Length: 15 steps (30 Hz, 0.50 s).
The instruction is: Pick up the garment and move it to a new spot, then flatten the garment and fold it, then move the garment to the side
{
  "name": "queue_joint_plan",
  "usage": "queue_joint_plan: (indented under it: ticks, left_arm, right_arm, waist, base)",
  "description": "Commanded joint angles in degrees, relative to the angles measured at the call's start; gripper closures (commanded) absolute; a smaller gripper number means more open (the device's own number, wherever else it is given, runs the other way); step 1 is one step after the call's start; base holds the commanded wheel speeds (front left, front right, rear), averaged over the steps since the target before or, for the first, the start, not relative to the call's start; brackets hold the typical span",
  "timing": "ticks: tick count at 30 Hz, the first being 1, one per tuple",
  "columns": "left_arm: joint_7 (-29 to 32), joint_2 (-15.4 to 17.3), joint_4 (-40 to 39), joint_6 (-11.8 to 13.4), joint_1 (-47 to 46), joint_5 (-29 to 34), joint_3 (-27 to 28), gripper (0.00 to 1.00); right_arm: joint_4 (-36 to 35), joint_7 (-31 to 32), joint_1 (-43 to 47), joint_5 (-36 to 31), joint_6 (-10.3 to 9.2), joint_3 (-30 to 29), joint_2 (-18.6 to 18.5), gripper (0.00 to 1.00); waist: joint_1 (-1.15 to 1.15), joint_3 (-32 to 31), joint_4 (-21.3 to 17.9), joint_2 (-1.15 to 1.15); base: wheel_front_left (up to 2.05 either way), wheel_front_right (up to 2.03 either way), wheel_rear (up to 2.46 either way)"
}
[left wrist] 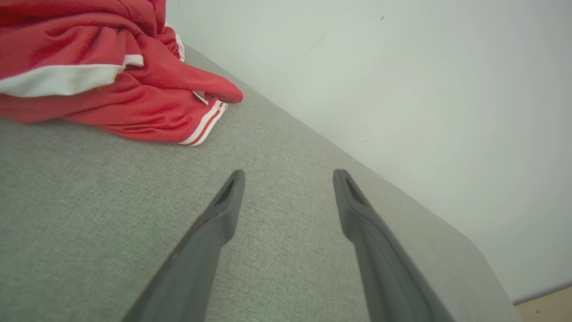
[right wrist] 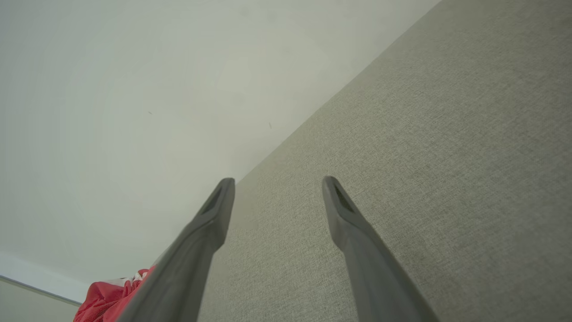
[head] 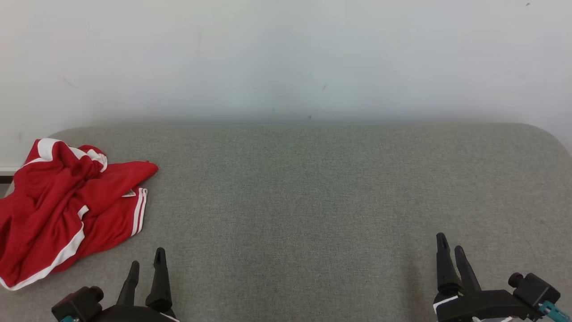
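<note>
garment (head: 67, 201) lies crumpled near spread, empty left fingers (left wrist: 223, 214), peeking behind spread, empty right fingers (right wrist: 348, 223).

Bare indoor test room or lab is suggested; the exact kind cannot be told. A plain white wall (head: 286, 53) is seen, marked by a few small scuffs. A grey cloth-covered table (head: 313, 201) with rounded corners is set just before it. A white skirting (right wrist: 27, 270) is seen at the wall's foot, and a strip of tan floor (left wrist: 547, 308) past the table's corner. A crumpled red garment (head: 67, 205) is laid at the table's left end.
</note>
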Motion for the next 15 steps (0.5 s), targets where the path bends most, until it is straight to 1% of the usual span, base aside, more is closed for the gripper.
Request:
queue_joint_plan:
  ticks: [1,5,6,15]
  left_arm:
    - [-0.7,0.7,-0.7,0.2,0.4,2.6,-0.3,0.00]
    - [-1.5,0.8,-0.4,0.6,0.5,5.8,-1.0,0.00]
    - [-2.0,0.8,0.0,0.6,0.7,7.1,-1.3,0.00]
    - [-3.7,1.1,1.4,1.3,1.0,13.2,-2.8,0.00]
  right_arm:
    - [0.1,-0.5,0.1,-2.5,-0.05,0.4,-0.1,0.00]
    - [1.2,-1.0,0.0,-5.8,-0.06,0.9,-0.1,0.00]
    - [1.7,-1.2,0.1,-7.8,-0.06,1.0,-0.1,0.00]
    - [4.0,-2.2,-0.1,-14.9,-0.07,0.6,-0.1,0.00]
  waist:
    - [0.00,-0.1,0.0,0.00]
    - [0.00,-0.4,0.2,0.00]
    - [0.00,-0.5,0.3,0.00]
    - [0.00,-1.0,0.7,0.00]
  base:
    - [0.00,0.00,0.00]
    - [0.00,0.00,0.00]
    - [0.00,0.00,0.00]
    - [0.00,0.00,0.00]
